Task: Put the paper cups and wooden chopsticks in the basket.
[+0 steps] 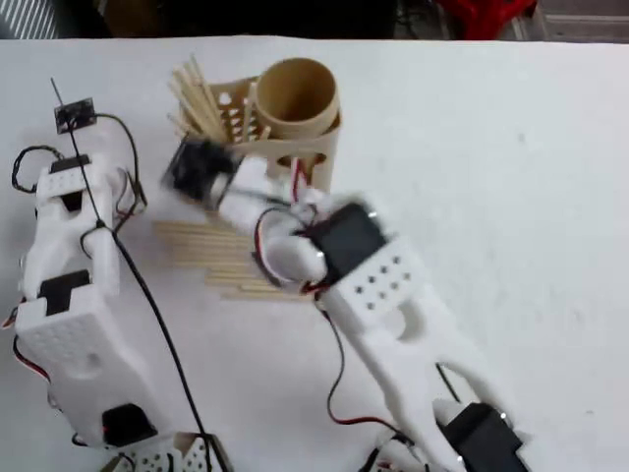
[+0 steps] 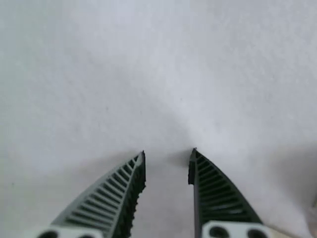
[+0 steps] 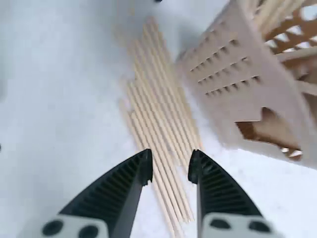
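- High view: basket stands at 11 o'clock on the surface, holding a paper cup and leaning sticks.
- Right hand hangs released just beside the basket; a careless swing could tip it.
- Left hand is released, empty.
- Loose wooden chopsticks lie flat at 6 o'clock of the basket; a shallow pinch may scatter them.

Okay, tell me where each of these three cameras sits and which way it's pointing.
High view: fixed above the table, looking down on the basket, paper cup, loose chopsticks, left arm and right arm.
Left wrist view: on the left arm's wrist, facing bare table past the open left gripper.
Right wrist view: on the right arm's wrist, facing the loose chopsticks and basket past the open right gripper.
Shared: high and right wrist views both show the loose chopsticks beside the basket.
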`<state>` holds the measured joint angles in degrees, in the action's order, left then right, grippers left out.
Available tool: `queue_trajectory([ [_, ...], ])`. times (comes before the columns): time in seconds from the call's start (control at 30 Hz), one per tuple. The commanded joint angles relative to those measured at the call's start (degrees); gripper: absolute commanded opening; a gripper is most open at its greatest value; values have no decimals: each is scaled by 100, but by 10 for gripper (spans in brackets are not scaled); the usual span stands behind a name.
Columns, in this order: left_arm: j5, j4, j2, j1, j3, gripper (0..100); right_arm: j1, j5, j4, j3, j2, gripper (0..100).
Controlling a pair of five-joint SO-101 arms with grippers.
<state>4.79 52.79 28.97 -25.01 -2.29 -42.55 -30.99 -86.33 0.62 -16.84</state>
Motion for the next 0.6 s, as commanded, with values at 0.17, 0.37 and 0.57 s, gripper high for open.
queue_trajectory([
  [0.17, -35, -70, -48, 75, 44, 158, -57, -1767, 3090, -3596, 163, 130],
  [0.37, -35, -70, -48, 75, 44, 158, 347, -1767, 4066, -3868, 1209, 130],
  [0.57, -35, -70, -48, 75, 44, 158, 514, -1758, 4479, -3807, 1930, 128],
])
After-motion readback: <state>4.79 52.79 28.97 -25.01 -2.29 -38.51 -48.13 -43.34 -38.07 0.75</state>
